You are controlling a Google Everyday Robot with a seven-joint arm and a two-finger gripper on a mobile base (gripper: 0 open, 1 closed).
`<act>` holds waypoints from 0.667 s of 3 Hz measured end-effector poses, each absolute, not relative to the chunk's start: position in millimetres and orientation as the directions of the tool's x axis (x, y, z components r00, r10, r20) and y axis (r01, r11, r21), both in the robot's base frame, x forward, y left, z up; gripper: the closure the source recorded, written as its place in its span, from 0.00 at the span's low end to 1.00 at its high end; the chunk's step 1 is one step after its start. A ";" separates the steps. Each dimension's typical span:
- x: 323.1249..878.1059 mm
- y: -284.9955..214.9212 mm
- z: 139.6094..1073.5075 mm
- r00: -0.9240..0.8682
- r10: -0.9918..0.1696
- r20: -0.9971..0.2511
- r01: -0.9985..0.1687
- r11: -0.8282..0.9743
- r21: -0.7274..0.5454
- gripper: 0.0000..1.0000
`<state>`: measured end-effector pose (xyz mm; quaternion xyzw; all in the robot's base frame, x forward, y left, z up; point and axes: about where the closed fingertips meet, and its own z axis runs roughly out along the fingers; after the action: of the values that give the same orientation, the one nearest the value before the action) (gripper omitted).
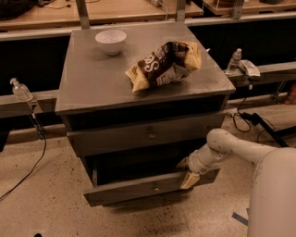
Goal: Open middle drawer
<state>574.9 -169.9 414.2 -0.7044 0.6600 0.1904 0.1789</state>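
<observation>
Middle drawer (134,190) stands pulled out low on the grey cabinet (92,88).
The gripper (187,171) pinches the drawer front's right end, one tan finger behind it and one in front. On the cabinet top lie a brown chip bag (164,65), lettering unreadable, and a white bowl (111,40).

Your gripper (186,171) sits at the right end of the middle drawer (138,190) and covers that stretch of its top edge; whether it has a hold there, you cannot tell. The drawer's inside is lost in shadow, and its front hides the cabinet (92,78) below it. The arm (240,149) is cut off by the right and bottom edges. Lettering on the bag (162,65) is too blurred to read. The far benches (129,9) run off the top edge.
</observation>
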 end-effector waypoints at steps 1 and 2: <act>557.0 -171.8 410.6 0.020 -0.868 -0.496 -0.998 -0.047 0.042 0.38; 530.3 -173.2 407.1 -0.020 -0.871 -0.490 -0.995 -0.029 0.091 0.38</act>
<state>530.3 -173.2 407.1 -0.6848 0.6815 0.2130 0.1456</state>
